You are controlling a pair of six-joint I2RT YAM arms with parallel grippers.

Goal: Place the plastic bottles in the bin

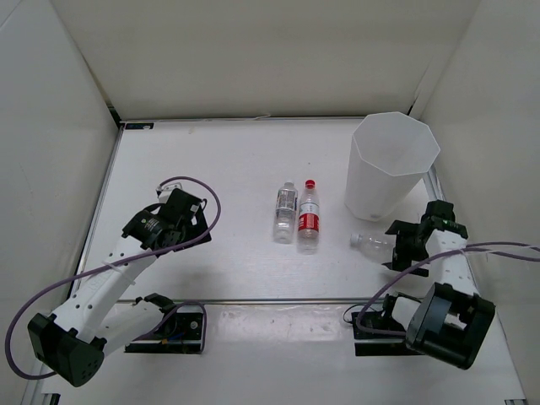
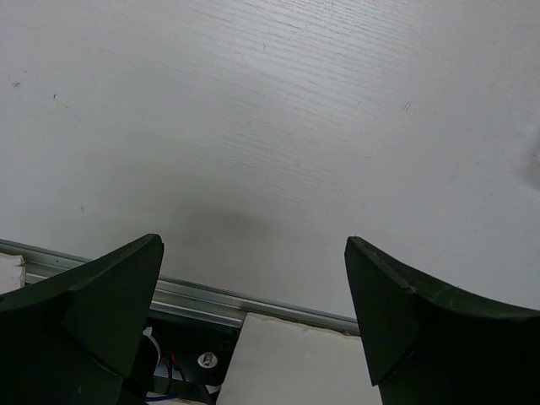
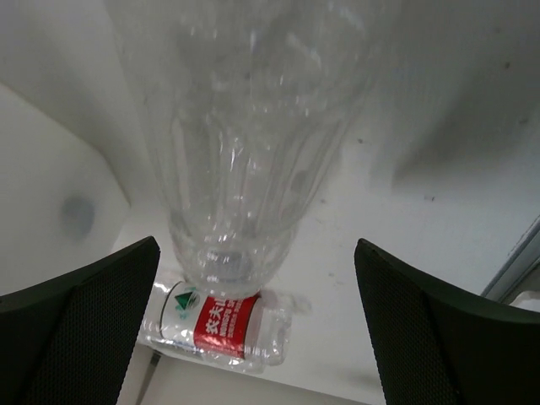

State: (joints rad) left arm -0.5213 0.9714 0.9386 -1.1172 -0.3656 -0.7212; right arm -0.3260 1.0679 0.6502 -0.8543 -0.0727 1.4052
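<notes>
The bin [image 1: 392, 164] stands upright at the back right. Two plastic bottles lie side by side mid-table: a clear one [image 1: 286, 213] and one with red cap and red label [image 1: 309, 217]. A third clear bottle [image 1: 369, 244] lies in front of the bin, its white cap pointing left. My right gripper [image 1: 395, 245] is open, with this bottle's base end between its fingers. In the right wrist view the bottle [image 3: 245, 152] fills the middle between the open fingers [image 3: 84, 304], and the red-label bottle [image 3: 215, 325] lies beyond. My left gripper [image 1: 187, 221] is open and empty at the left.
White walls enclose the table on three sides. A metal rail [image 1: 270, 300] runs across in front of the arm bases and shows in the left wrist view [image 2: 211, 297]. A purple cable [image 1: 207, 211] loops beside the left arm.
</notes>
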